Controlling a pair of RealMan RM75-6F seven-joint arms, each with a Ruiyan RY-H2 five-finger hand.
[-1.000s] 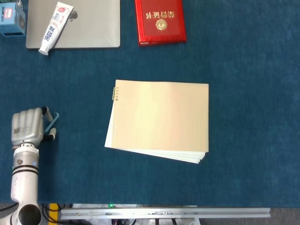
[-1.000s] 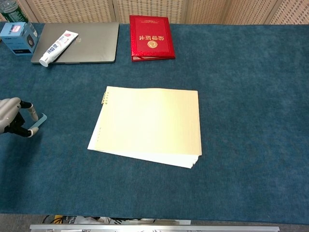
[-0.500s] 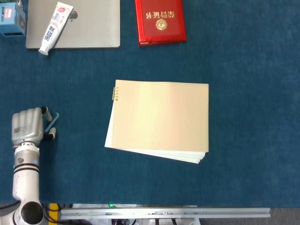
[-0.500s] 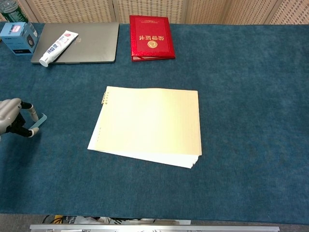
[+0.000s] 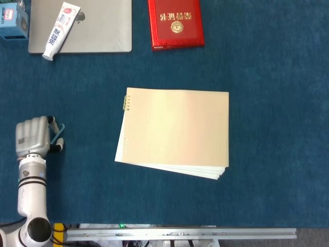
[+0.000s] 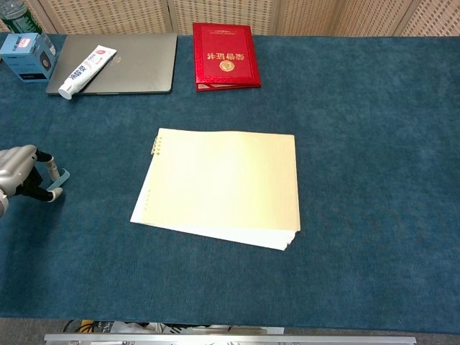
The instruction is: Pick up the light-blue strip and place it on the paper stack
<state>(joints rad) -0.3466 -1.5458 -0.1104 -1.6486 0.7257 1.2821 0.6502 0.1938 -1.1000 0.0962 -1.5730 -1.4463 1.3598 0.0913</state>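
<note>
The light-blue strip lies at the table's left side, small and thin, also seen in the chest view as the strip. My left hand is right beside it, with a finger and the thumb on either side of the strip. In the chest view the left hand sits low on the blue cloth at the frame's left edge. The cream paper stack lies in the middle of the table, well to the right of the hand. My right hand shows in neither view.
A grey laptop with a toothpaste tube on it lies at the back left, next to a blue box. A red booklet lies at the back centre. Blue cloth covers the table.
The left hand has shifted slightly right and forward, and its finger and thumb have drawn closer around the strip. The strip has barely moved.
</note>
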